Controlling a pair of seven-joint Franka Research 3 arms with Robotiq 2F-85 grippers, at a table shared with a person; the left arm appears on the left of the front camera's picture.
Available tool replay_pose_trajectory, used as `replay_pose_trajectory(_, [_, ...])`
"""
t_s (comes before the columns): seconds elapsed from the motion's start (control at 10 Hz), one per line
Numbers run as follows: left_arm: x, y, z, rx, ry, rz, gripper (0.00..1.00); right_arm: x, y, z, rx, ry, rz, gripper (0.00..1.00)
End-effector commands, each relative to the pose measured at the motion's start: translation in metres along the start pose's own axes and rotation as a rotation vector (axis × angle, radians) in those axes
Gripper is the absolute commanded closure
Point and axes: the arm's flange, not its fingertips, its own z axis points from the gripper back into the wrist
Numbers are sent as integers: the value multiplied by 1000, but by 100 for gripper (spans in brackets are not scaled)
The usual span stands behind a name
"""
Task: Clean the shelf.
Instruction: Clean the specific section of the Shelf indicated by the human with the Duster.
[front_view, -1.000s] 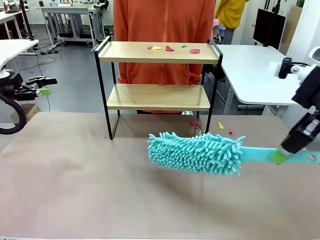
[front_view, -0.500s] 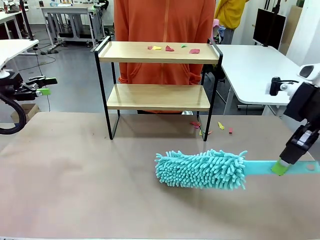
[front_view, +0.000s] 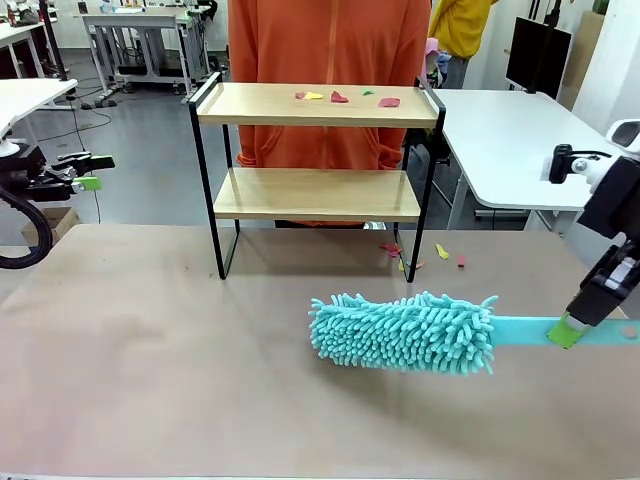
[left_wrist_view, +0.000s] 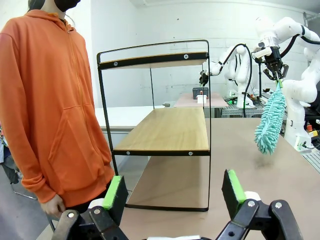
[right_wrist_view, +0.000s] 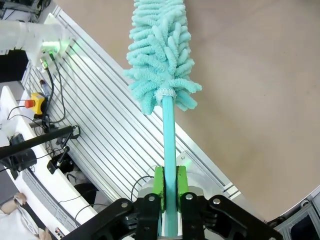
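Note:
The shelf (front_view: 260, 103) stands at the far middle of the table, with several small coloured scraps (front_view: 340, 97) on its top wooden board. A teal fluffy duster (front_view: 405, 332) hangs level just above the table in front of the shelf. My right gripper (front_view: 566, 330) is shut on its flat handle at the right edge. In the right wrist view the gripper (right_wrist_view: 170, 182) clamps the handle, and the duster head (right_wrist_view: 160, 55) points away. At the far left my left gripper (front_view: 92, 170) stays open, holding nothing. From the left wrist view the gripper (left_wrist_view: 175, 187) faces the shelf (left_wrist_view: 170, 130) end-on, with the duster (left_wrist_view: 270, 122) beyond.
A person in an orange hoodie (front_view: 325, 40) stands close behind the shelf. More coloured scraps (front_view: 415, 255) lie on the brown table by the shelf's right leg. A white table (front_view: 500, 130) stands at the back right.
The right gripper has carried the duster a little to the right and lower in the picture, away from the shelf. The left arm has not moved.

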Motion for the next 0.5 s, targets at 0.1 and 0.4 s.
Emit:
replay_pose_trajectory(0.1, [3, -3, -1, -3, 1, -2, 0, 0, 1, 2, 10, -6, 7, 87])
replay_pose_trajectory(0.4, [3, -3, -1, -3, 1, -2, 0, 0, 1, 2, 10, -6, 7, 87])
